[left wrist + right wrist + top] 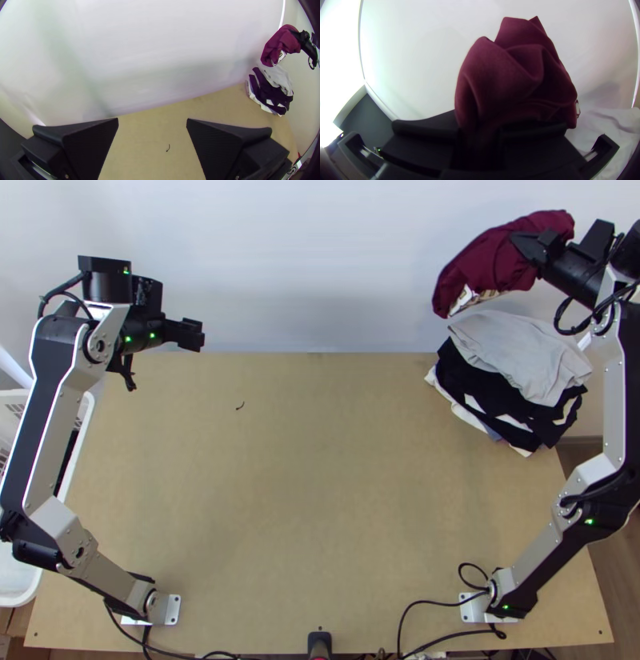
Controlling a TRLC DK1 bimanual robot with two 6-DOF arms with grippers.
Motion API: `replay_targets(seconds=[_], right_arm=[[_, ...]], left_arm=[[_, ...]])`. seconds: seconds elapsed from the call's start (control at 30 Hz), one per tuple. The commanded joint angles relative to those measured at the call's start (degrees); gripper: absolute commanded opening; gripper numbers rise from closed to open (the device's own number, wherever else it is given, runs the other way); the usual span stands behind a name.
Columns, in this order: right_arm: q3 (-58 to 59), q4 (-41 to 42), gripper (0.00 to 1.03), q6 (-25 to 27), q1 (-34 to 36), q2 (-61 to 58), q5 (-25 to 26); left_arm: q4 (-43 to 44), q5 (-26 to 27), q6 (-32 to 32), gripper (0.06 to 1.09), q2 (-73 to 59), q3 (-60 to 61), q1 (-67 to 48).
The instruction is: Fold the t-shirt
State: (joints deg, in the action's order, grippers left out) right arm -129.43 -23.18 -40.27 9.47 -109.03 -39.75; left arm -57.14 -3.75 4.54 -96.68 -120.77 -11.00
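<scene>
A dark red t-shirt (488, 260) hangs bunched above the pile of clothes at the back right, with my right gripper (532, 250) shut on it. A bit of pale print shows at its lower edge. In the right wrist view, the folds of the red t-shirt (516, 73) rise from between the fingers of my right gripper (480, 136). My left gripper (192, 334) is over the table's back left, far from the shirt. Seen in the left wrist view, my left gripper (152, 123) stands open with nothing between its fingers.
A stack of clothes (512, 368), light grey on top with black and white below, lies at the table's (320, 500) back right corner. A small dark thread (240, 406) lies near the back left. A white basket (32, 584) stands beyond the left edge.
</scene>
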Motion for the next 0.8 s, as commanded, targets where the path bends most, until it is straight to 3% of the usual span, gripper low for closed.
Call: replay_targets(seconds=[0.0,0.23,0.77], right_arm=[[-1.9,1.8,0.03,-0.2,1.2,-1.6,-0.9],[-1.2,0.0,0.03,1.8,4.9,-4.9,-2.6],[-1.3,-20.4,0.03,14.8,12.0,-4.7,-3.9]], left_arm=[[-0.2,-0.9,-0.7,1.05,1.9,-0.7,-0.3],[-0.2,-1.4,-0.7,1.05,2.1,-0.7,-0.4],[-0.2,-1.6,-0.2,1.05,2.1,-0.5,-0.9]])
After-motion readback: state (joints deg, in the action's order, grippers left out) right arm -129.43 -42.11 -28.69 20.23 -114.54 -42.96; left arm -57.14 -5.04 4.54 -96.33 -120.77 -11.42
